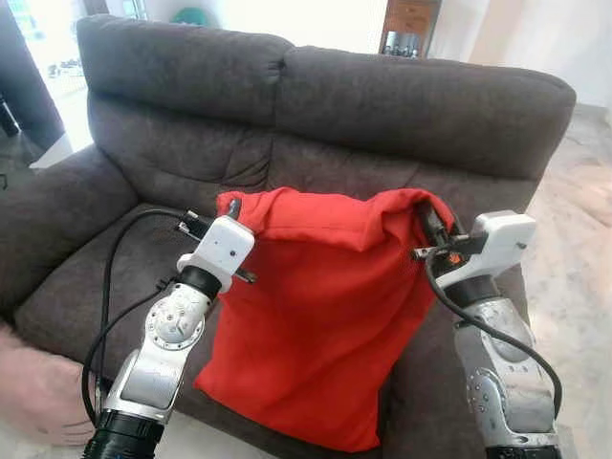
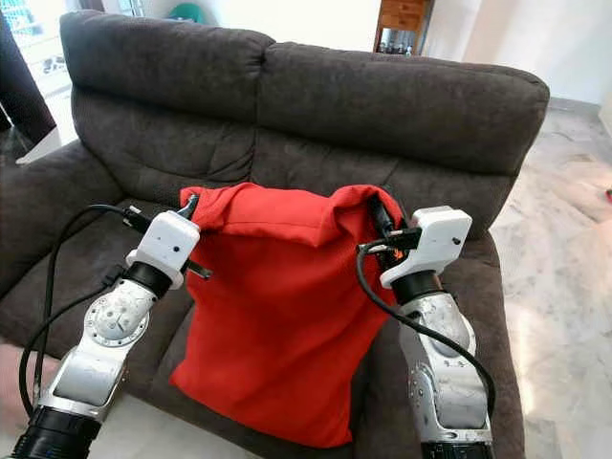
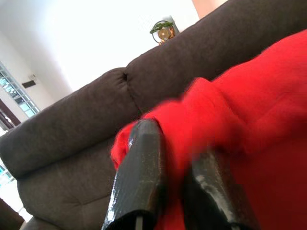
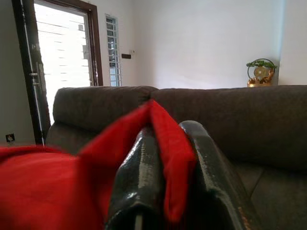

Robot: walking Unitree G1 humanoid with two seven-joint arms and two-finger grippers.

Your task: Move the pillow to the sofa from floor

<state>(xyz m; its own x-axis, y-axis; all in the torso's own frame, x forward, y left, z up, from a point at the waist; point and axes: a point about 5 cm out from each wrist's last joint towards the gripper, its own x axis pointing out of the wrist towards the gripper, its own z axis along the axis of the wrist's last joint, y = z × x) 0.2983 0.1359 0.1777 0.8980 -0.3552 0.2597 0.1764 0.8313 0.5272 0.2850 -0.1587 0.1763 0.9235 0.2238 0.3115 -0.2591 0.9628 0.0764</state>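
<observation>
A dark grey-brown sofa [image 1: 382, 105] of coarse woven cloth lies beyond both claws, its two plump back cushions meeting at a seam; its seat is largely hidden behind the pillow and the arms, and its near edge is cut off at the bottom of the head views. To the right of the right claw runs a pale marbled floor [image 2: 564, 287]. Behind the sofa back stands a brown wooden cabinet [image 1: 411, 24], cut off by the top edge and too small to read in detail.

The red pillow [image 1: 325, 316] hangs between the two claws, in front of the sofa seat. It is soft, matte cloth, limp rather than plump, its top edge folded over in a roll and its body hanging to a broad edge below; whether that low end touches the seat edge cannot be made out.

The left claw [image 3: 165, 143] is clamped on the pillow's upper left corner, glossy black fingers [image 3: 141, 167] pinching a bunched fold that looks blurred in the wrist view. The right claw [image 4: 168, 139] is clamped on the upper right corner, a thin ridge of red cloth squeezed between its fingers. In the head views both fingertips are mostly buried in the fabric.

A small gold ornament [image 4: 260, 73] stands past the sofa back.
</observation>
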